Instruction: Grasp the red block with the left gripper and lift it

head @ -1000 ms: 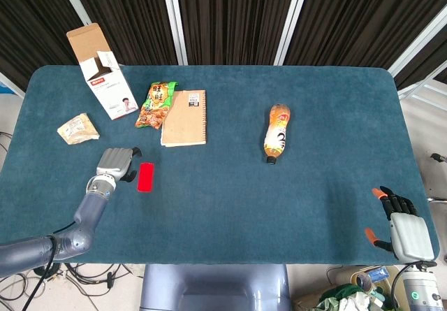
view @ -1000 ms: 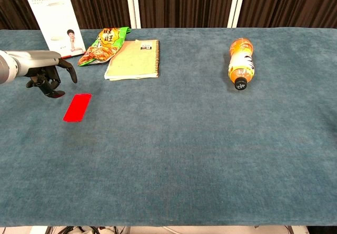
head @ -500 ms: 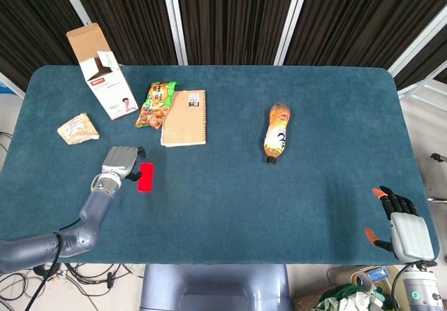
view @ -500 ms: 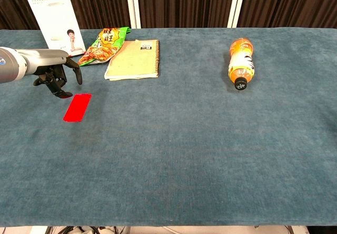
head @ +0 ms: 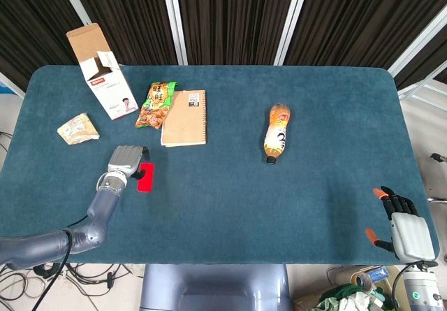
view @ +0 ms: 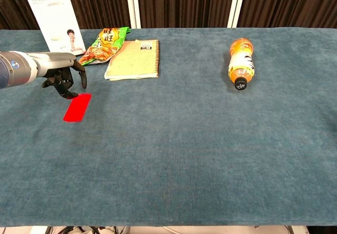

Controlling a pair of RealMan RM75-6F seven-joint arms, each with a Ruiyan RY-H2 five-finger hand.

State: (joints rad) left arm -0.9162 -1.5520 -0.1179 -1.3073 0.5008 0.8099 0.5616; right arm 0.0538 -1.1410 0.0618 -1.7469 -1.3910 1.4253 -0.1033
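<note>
Teal carpet-like cloth covers a wide rounded-corner worktop, its nap soft and even. One flat red rectangular block lies on the cloth, thin, with sharp straight edges. The left hand, grey-backed with dark curved fingers, sits at the block's far end; its fingers are spread apart and arched downward, their tips just at the block's upper edge, holding nothing. Whether the tips touch the block cannot be told.

Beyond the fingers, further up the cloth, lie one crinkled green and orange snack bag and one tan spiral-bound notebook, side by side and touching. One white cardboard carton with open brown flaps stands upright beside the bag. One small pale crumpled wrapper rests near the worktop's edge, outward of the left hand.

One orange plastic bottle with a dark cap lies on its side, well apart from the block, across bare cloth.

The right hand hangs off the worktop's near corner, white-backed, its dark orange-tipped fingers splayed wide and empty.
</note>
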